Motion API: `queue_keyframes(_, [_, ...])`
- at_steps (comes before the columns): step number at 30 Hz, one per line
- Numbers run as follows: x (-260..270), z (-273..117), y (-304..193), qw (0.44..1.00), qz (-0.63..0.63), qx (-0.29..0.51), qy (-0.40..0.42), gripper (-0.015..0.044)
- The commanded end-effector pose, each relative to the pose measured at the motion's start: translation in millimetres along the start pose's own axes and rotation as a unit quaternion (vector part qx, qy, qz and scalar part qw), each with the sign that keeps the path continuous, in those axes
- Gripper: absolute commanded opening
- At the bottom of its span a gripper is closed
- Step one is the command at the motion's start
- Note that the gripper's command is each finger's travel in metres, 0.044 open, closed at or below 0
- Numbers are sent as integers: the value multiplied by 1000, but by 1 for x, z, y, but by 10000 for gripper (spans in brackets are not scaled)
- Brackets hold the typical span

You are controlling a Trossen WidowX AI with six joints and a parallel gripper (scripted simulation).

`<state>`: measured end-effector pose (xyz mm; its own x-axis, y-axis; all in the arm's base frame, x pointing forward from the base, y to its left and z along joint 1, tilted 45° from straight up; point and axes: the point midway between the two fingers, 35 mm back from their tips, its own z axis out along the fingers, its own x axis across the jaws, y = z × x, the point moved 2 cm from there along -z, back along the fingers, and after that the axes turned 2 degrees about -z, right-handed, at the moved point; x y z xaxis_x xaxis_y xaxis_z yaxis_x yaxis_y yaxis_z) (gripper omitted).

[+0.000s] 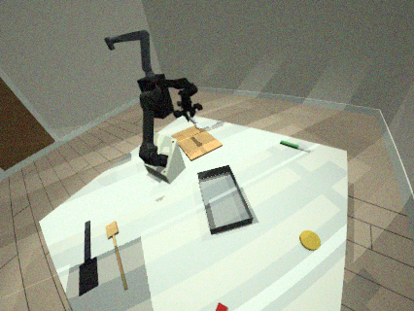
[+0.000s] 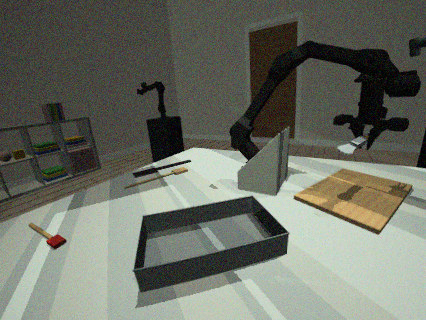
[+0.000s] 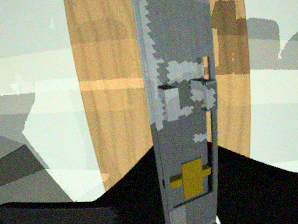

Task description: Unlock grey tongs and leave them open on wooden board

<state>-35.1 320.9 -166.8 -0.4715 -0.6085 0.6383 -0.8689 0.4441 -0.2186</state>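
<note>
While the brown door (image 1: 21,126) (image 2: 272,75) and an open shelf unit (image 2: 93,140) stand in the background, the white tabletop (image 1: 185,253) (image 2: 350,280) (image 3: 50,120) spreads across the foreground, banded with light and shadow. From a grey wedge-shaped mount (image 1: 174,160) (image 2: 265,170), the black arm (image 1: 151,102) (image 2: 345,52) arches over to the wooden board (image 1: 206,146) (image 2: 370,210) (image 3: 115,110). The dark, rectangular roasting tin (image 1: 232,226) (image 2: 215,260) sits near that mount, with nothing lying across its walls.

Facing downward, the pincer (image 1: 190,113) (image 2: 361,137) (image 3: 177,148) is clenched on the grey tongs (image 1: 196,124) (image 2: 352,147) (image 3: 180,50). They are held up in the air beside and above the board, touching neither it nor the tin. Whether their arms are unlocked cannot be told.

A black spatula (image 1: 88,274) (image 2: 162,167) and a slimmer wooden spatula (image 1: 119,255) (image 2: 160,176) lie side by side, apart, well away from the board. A green-handled tool (image 1: 290,144) lies near the tabletop's edge, and a yellow disc (image 1: 310,240) rests flat on the other side of the tin. Farther off is a red-headed tool (image 1: 222,307) (image 2: 56,241) with a wooden handle. Smallest is the yellow cross-shaped piece (image 3: 192,177) on the tongs, beside a long slot.
</note>
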Motion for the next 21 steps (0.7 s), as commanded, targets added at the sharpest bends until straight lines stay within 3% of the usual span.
queue_keyframes(1, [0,-4,2,1000,-2,30,-8,-150])
queue_keyframes(21, [-2,13,2,1000,-2,30,-8,-150])
